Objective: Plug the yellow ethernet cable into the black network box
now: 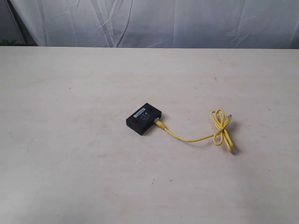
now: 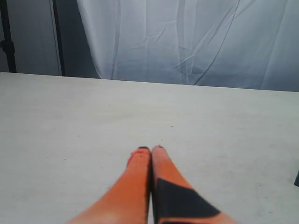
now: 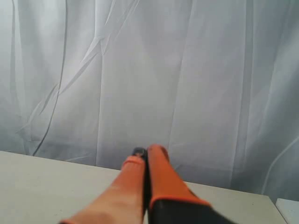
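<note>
**Yellow cable met with black box at mid-table; both claws clenched and empty**

Nearest in the exterior view, a bare stretch of the pale table (image 1: 70, 177) is seen. Further in, near the middle, the black network box (image 1: 144, 118) is laid flat, with a small white label strip (image 1: 139, 112) on its top. One end of the yellow ethernet cable (image 1: 196, 138) is set against the box's right side face, touching it at the port. How deeply the plug is seated cannot be told at this size. From there the cord is run to the right across the table, and it is gathered into a tied loop (image 1: 222, 128) well apart from the box. The free plug (image 1: 232, 150) is laid on the table at the right side of the loop's far end. Beyond the far table edge, a creased white curtain (image 1: 187, 23) is hung.

No arm is seen in the exterior view.

In the left wrist view, the left gripper (image 2: 151, 148) is held low over the bare table and aimed almost level toward the curtain. Its orange fingers (image 2: 135, 186) are pressed together, and nothing is gripped between them.

In the right wrist view, the right gripper (image 3: 145, 151) is aimed at the curtain above the table's far edge. It is likewise clenched on nothing, the two fingertips being brought together.
</note>
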Controlling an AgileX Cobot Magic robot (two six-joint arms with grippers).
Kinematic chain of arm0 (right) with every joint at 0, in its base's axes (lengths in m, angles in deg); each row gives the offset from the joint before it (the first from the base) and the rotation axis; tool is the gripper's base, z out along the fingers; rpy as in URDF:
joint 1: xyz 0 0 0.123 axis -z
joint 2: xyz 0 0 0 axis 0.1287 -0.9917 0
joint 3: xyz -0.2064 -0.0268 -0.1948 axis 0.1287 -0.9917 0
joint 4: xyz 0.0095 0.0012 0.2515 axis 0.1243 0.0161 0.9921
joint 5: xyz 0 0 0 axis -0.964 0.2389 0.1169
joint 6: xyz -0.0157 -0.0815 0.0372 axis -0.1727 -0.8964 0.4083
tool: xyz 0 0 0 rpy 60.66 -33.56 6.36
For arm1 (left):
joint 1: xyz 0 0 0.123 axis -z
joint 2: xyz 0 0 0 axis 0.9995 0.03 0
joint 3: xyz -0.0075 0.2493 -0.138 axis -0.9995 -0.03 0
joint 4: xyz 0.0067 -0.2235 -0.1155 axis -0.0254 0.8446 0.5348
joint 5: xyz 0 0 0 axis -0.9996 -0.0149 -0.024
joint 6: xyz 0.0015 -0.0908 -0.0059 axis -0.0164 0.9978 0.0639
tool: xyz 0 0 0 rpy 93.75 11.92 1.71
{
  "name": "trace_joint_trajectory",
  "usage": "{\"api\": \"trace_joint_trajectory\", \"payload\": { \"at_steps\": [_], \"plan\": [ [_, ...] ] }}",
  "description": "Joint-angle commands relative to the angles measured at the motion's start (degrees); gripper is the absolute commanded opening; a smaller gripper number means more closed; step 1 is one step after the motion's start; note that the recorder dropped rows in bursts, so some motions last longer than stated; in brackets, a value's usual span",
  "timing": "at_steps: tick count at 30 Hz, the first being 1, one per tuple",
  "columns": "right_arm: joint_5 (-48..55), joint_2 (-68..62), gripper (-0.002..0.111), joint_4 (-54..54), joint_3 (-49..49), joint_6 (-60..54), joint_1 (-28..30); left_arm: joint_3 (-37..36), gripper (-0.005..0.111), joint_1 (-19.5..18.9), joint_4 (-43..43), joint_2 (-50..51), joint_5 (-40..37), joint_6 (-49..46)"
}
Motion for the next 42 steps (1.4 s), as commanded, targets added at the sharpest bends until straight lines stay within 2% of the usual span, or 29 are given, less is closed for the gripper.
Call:
{"api": "trace_joint_trajectory", "payload": {
  "at_steps": [1,21,26,34,42],
  "plan": [
    [-0.3,0.3,0.0,0.2,-0.3,0.0,0.3,-0.3,0.0,-0.2,0.0,-0.4,0.0,0.2],
    [0.6,0.3,0.0,0.4,-0.3,0.2,0.3,-0.3,0.0,-0.2,0.0,-0.4,-0.1,0.1],
    [3.9,0.3,0.0,-2.1,-1.1,10.6,0.3,-0.3,0.0,-0.2,0.0,-0.4,-0.1,0.1],
    [5.2,4.2,0.0,-2.7,-7.6,11.5,0.5,-0.3,0.0,-0.2,0.0,-0.4,-0.1,0.1],
    [7.4,12.9,0.0,-2.2,-16.9,11.5,4.9,-0.3,0.0,-0.2,0.0,-0.4,-0.1,0.1]
  ]
}}
